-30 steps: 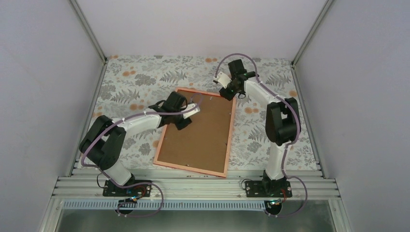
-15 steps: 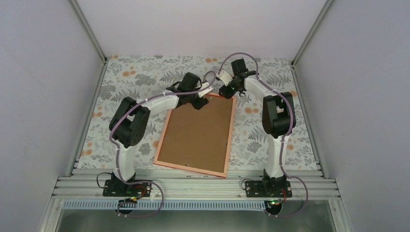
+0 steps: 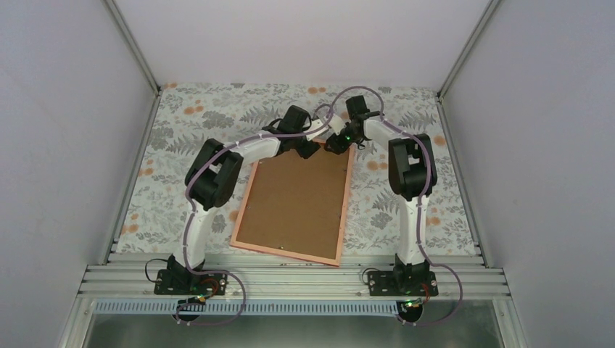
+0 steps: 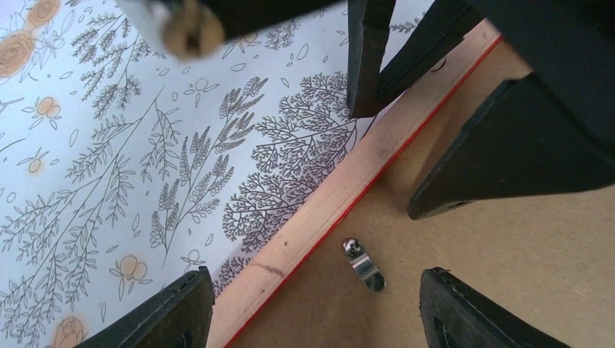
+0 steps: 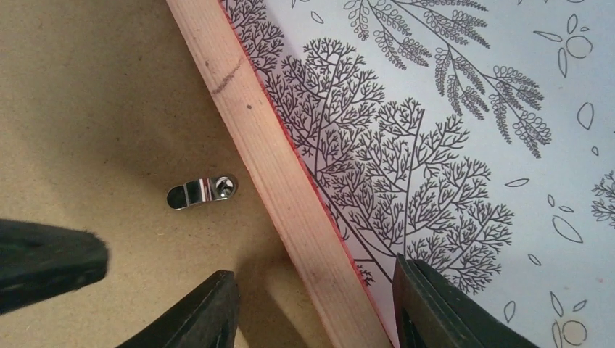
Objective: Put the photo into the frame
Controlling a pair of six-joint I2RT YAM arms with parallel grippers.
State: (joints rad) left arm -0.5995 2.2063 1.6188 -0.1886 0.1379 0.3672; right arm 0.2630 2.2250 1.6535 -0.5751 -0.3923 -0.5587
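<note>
- The frame (image 3: 347, 196) lay back up on the cloth (image 3: 196, 123), its brown board (image 3: 297, 203) fitted in. The photo showed in no view.
- The left gripper (image 4: 319, 304) was spread wide and held nothing. One finger was over the cloth and one over the board, with the far rail between them.
- The right gripper (image 5: 323, 297) was likewise agape and empty, straddling the same rail just beside the left one.
- A metal clip (image 4: 362, 264) lay flat on the board just inside the rail; the right wrist view also showed a clip (image 5: 201, 193), likely the same one.
- The step looked to be securing the board. One fingertip should push the clip's loose end sideways, without pressing down, so the board would not bind.
- Only one arm should work this clip. The two heads were nearly touching over the far edge and could collide.
- The rail was thin and low, so a finger could slip off it onto the cloth.
- There was open cloth to the far and left, while the side walls (image 3: 87, 109) and the frame's near edge by the arm bases left less room.
</note>
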